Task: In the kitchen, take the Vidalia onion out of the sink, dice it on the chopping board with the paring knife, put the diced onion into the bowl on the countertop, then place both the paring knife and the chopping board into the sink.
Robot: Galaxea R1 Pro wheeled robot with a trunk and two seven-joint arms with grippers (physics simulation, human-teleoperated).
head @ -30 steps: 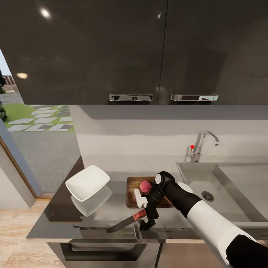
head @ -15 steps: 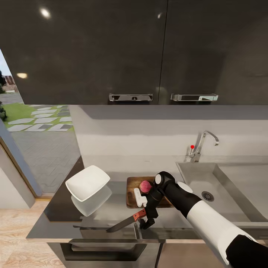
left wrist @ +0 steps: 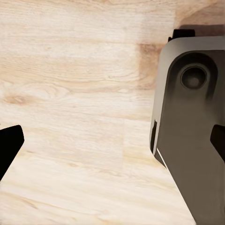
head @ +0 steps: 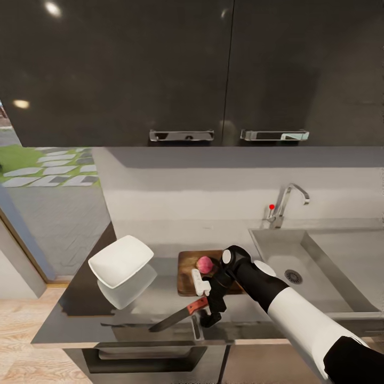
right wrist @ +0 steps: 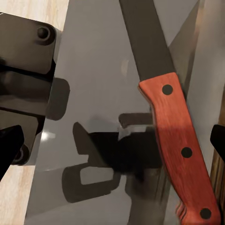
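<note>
R arm (head: 298,314): white shell forearm, black glossy wrist w/ round white cap, black gripper (head: 209,319); dark shoulder at lower-right of frame.

The right gripper (head: 209,316) hangs open above the countertop (head: 80,314) near its front edge. The paring knife (head: 178,316) lies just beside it, handle nearest, with bare worktop beyond the blade. Just behind the gripper the chopping board (head: 186,269) carries the Vidalia onion (head: 205,264). The bowl (head: 120,261) stands well apart, past the knife.
</note>
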